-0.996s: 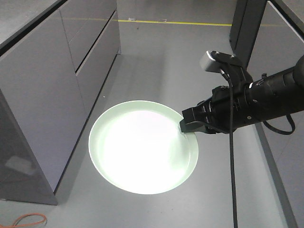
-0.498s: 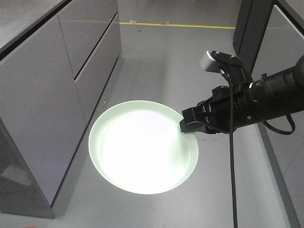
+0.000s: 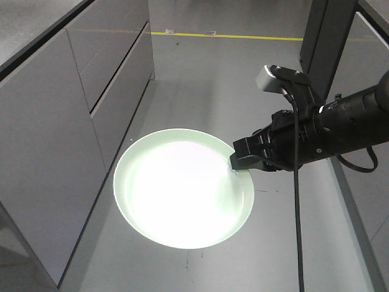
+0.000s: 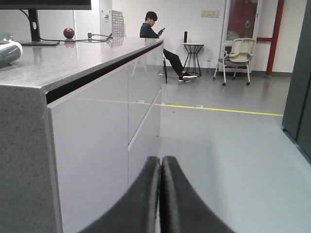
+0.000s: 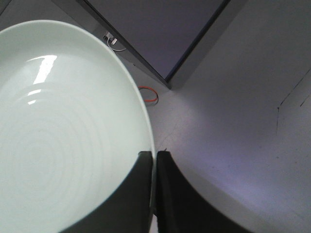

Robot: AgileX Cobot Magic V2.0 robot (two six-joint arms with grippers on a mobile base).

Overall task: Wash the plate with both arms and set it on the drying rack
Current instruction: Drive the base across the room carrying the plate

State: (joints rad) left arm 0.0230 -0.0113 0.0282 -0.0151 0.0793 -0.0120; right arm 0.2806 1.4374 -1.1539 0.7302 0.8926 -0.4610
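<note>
The pale mint-green plate [image 3: 182, 194] hangs tilted in the air above the grey floor, in the middle of the front view. My right gripper [image 3: 234, 163] is shut on the plate's right rim and carries it. In the right wrist view the plate [image 5: 63, 126] fills the left side and the gripper [image 5: 154, 156] pinches its rim between both fingers. My left gripper [image 4: 161, 160] is shut and empty, pointing along the floor beside a cabinet; it does not show in the front view. The drying rack is out of view.
A long grey cabinet with drawers [image 3: 67, 115] and a stone countertop [image 4: 58, 58] runs along the left. A dark pillar [image 3: 325, 36] stands at the back right. A yellow floor line [image 3: 231, 35] crosses far ahead. A seated person [image 4: 153, 29] and a chair [image 4: 238, 53] are far off.
The cabinet and floor have slid back and left in the front view, so the base has rolled forward. The right gripper and plate hold the same pose in the frame.
</note>
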